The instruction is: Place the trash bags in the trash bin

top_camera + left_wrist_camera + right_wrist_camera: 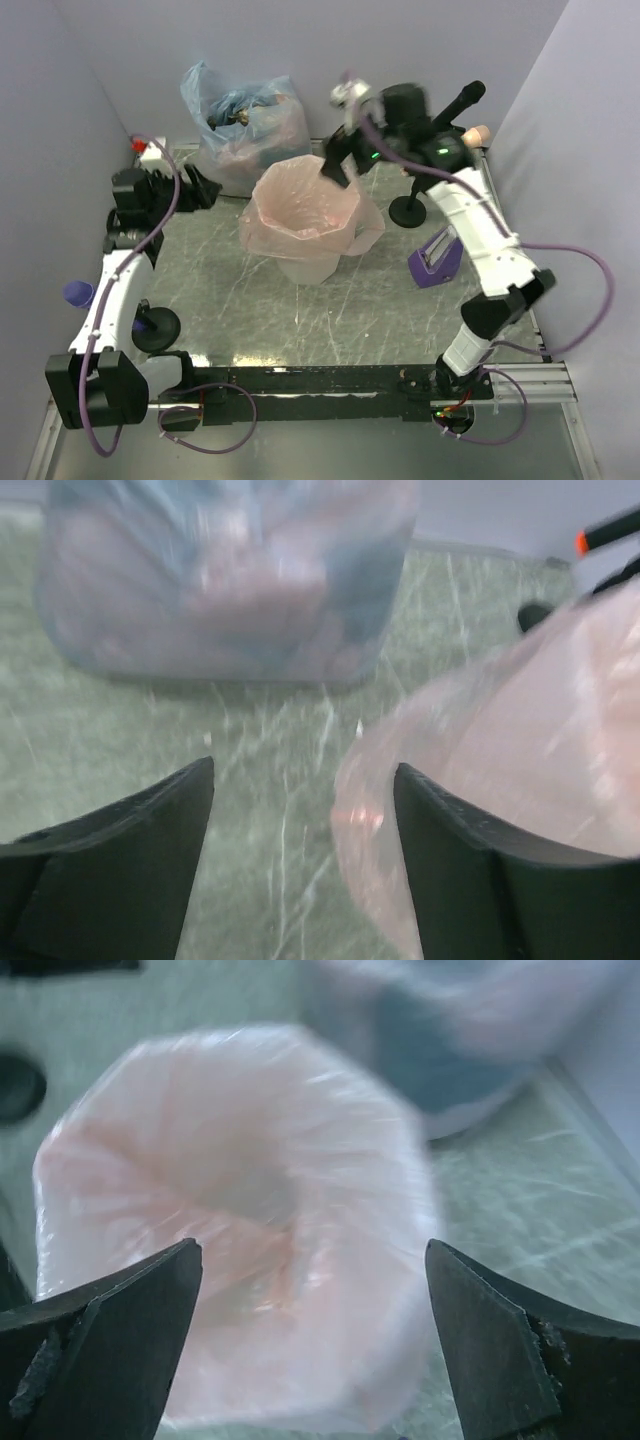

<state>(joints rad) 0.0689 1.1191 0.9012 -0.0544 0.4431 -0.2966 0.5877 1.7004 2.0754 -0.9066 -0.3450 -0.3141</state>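
Observation:
The white trash bin stands mid-table, its top covered by a pink translucent bag spread over the rim. A stuffed clear-bluish bag sits behind it by the back wall. My left gripper is open and empty, left of the bin and below the stuffed bag. In the left wrist view its jaws frame bare table, with the pink bag at the right finger and the stuffed bag ahead. My right gripper is open and empty above the bin's far rim. It looks down into the pink bag.
A purple object lies at the right of the bin. Black round stand bases sit at the right and near left. A white box with a red part is at the back left corner. Walls close in on three sides.

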